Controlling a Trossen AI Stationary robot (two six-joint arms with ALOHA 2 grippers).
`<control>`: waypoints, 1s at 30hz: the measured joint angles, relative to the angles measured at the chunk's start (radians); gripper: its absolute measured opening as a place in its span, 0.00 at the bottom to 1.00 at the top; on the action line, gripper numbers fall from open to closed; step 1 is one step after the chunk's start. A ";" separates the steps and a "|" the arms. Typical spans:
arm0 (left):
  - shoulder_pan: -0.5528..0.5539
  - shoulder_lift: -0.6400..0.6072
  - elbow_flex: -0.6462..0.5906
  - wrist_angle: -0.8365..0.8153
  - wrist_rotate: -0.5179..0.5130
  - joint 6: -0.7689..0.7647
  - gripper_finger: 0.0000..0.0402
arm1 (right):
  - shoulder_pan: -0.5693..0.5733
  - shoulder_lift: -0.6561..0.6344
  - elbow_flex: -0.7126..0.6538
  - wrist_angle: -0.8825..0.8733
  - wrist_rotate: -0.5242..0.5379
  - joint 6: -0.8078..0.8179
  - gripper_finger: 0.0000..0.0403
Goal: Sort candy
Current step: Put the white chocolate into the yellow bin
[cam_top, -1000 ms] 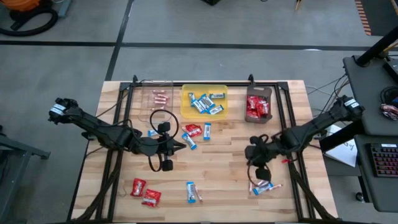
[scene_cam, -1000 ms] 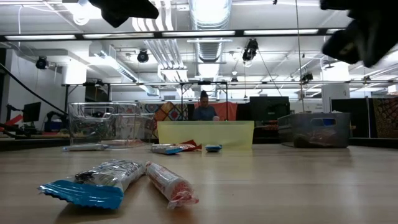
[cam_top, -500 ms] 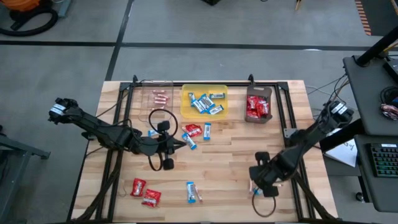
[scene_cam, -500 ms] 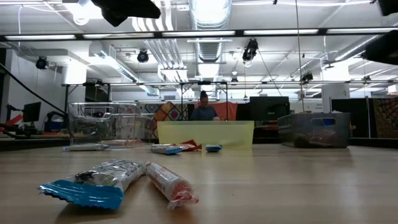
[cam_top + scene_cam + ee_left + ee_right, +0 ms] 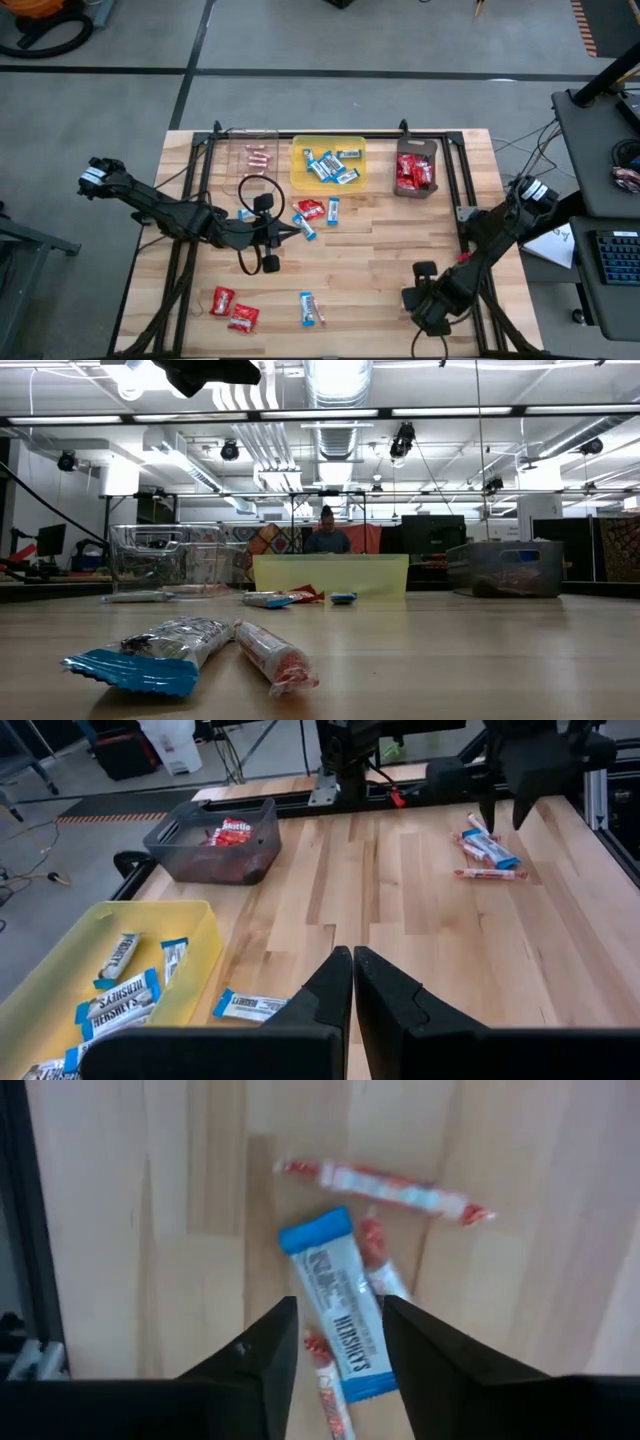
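Observation:
My right gripper [image 5: 340, 1355] hangs open over a small heap of candy at the table's near right. A blue-and-white bar [image 5: 342, 1318] lies between its two fingers, on top of pinkish sticks [image 5: 390, 1180]. In the left wrist view its fingertips [image 5: 497, 815] stand just above the heap [image 5: 487, 852] without touching it. In the high view the gripper [image 5: 425, 300] hides the heap. My left gripper [image 5: 352, 982] is shut and empty, level above the table's middle [image 5: 290, 233], beside loose bars and red packets [image 5: 312, 213].
Along the far edge stand a clear tray [image 5: 250, 140] with sticks, a yellow tray [image 5: 296, 170] with bars and a dark tray [image 5: 416, 148] with red packets. Two red packets [image 5: 232, 310] and a bar [image 5: 310, 308] lie near the front edge.
My right gripper has travelled from the table's right middle toward the near edge and stands over the candy heap at the near right. Its arm has left the low view's top right corner. The candy has not moved.

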 joint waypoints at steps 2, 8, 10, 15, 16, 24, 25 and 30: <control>0.000 0.000 0.000 0.000 0.000 0.000 0.00 | 0.018 0.024 0.001 -0.002 0.000 0.000 0.37; 0.000 0.000 0.000 -0.002 0.000 0.008 0.00 | 0.035 0.082 0.001 -0.005 0.000 0.009 0.39; 0.000 0.000 0.000 -0.002 0.000 0.008 0.00 | 0.035 0.097 0.000 -0.012 0.000 0.009 0.39; 0.000 0.000 0.000 -0.003 0.000 0.008 0.00 | 0.035 0.120 -0.004 -0.018 0.007 -0.001 0.39; 0.000 0.000 0.000 -0.004 0.000 0.008 0.00 | 0.035 0.124 -0.006 -0.018 0.007 -0.003 0.39; 0.000 0.000 0.000 -0.004 0.000 0.008 0.00 | 0.035 0.165 -0.021 -0.015 0.008 -0.056 0.39; 0.000 0.000 0.000 -0.004 0.001 0.008 0.00 | 0.034 0.170 -0.021 -0.013 0.008 -0.069 0.39; 0.000 0.000 0.000 -0.004 0.001 0.008 0.00 | 0.023 0.177 -0.024 -0.005 0.007 -0.114 0.38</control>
